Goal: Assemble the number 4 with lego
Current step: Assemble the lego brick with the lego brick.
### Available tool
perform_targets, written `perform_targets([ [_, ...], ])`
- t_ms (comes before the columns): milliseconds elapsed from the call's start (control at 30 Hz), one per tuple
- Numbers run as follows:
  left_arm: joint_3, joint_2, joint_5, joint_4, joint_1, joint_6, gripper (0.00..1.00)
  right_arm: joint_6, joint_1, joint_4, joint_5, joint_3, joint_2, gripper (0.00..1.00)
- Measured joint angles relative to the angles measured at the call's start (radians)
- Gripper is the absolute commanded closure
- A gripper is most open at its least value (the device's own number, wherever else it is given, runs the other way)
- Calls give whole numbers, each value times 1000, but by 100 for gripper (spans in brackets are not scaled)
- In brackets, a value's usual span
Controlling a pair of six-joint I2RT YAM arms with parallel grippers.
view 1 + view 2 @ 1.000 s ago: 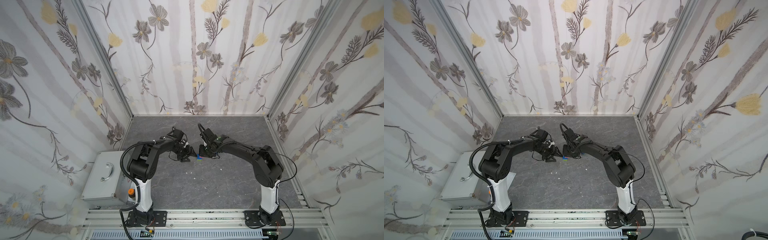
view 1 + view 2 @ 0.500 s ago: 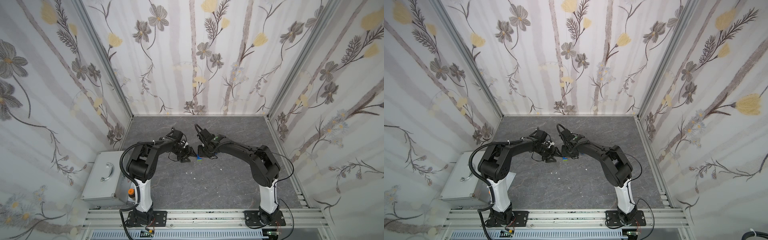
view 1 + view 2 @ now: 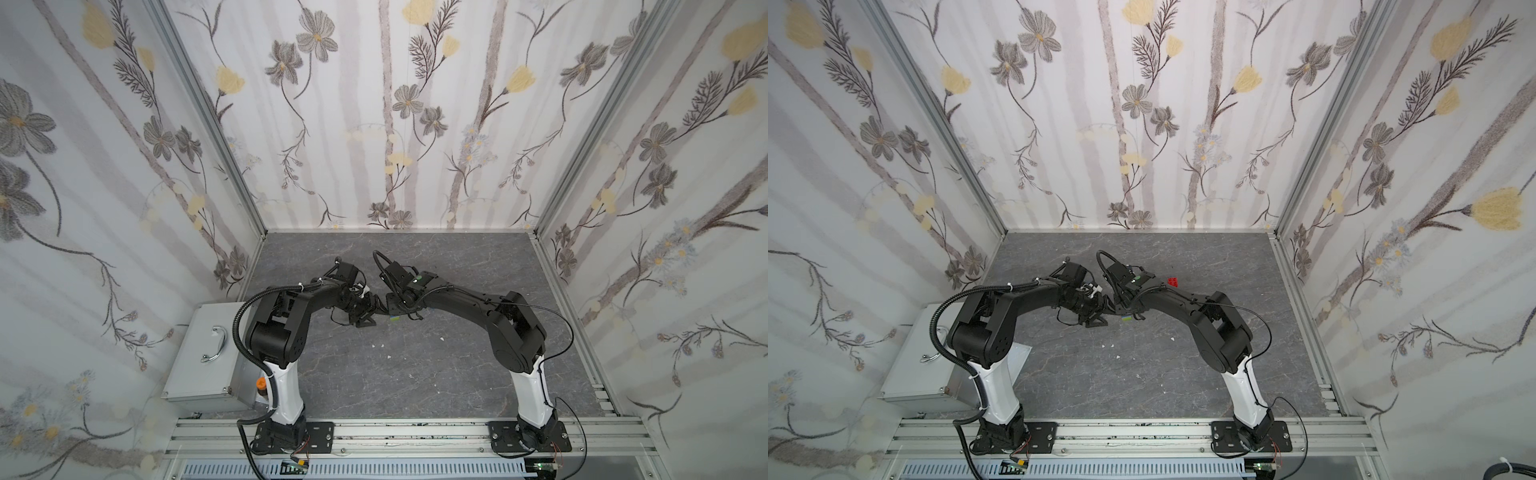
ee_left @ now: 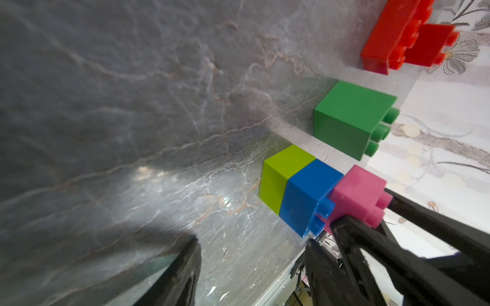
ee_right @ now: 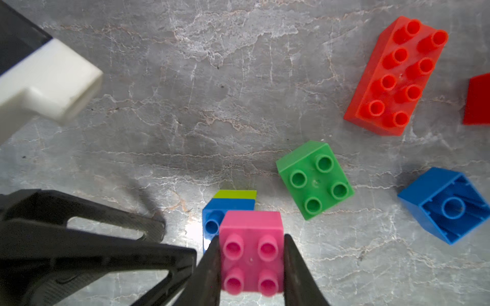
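Right fingers (image 5: 293,265) clasp the pink brick (image 5: 250,227) over the blue brick (image 5: 212,212) stacked on the lime brick (image 5: 234,194) on the desk (image 5: 185,106); left fingers (image 5: 106,210) spread, empty, beside the stack; green brick (image 5: 314,180) near.

Three walls close this cell in: back wall (image 3: 386,124), left wall (image 3: 83,208) and right wall (image 3: 665,208), all papered in pale stripes with grey and yellow flowers. Metal posts (image 3: 208,116) run down both back corners. The floor (image 3: 415,374) is grey, marble-look, veined pale, with white specks (image 3: 379,345) scattered mid-floor. Beside its left edge sits a grey metal box (image 3: 195,382), handle (image 3: 216,343) on the lid. A rail (image 3: 415,432) runs along the front. Light is soft and even, with one bright glare (image 4: 148,172) on the floor in the left wrist view.
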Motion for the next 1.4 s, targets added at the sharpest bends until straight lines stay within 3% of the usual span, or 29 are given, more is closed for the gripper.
perform_targets([
  [367, -6, -4, 0, 3, 6, 0, 34, -8, 11, 64, 48, -36, -1, 100],
  [767, -7, -8, 1, 3, 6, 0, 32, -18, -8, -178, -57, 122, 0, 65],
  [1100, -7, -8, 3, 5, 6, 0, 30, -18, -8, -227, -57, 124, -12, 58],
  [1400, -13, -32, -20, 2, 6, 0, 17, -18, -7, -220, -53, 121, -111, 32],
])
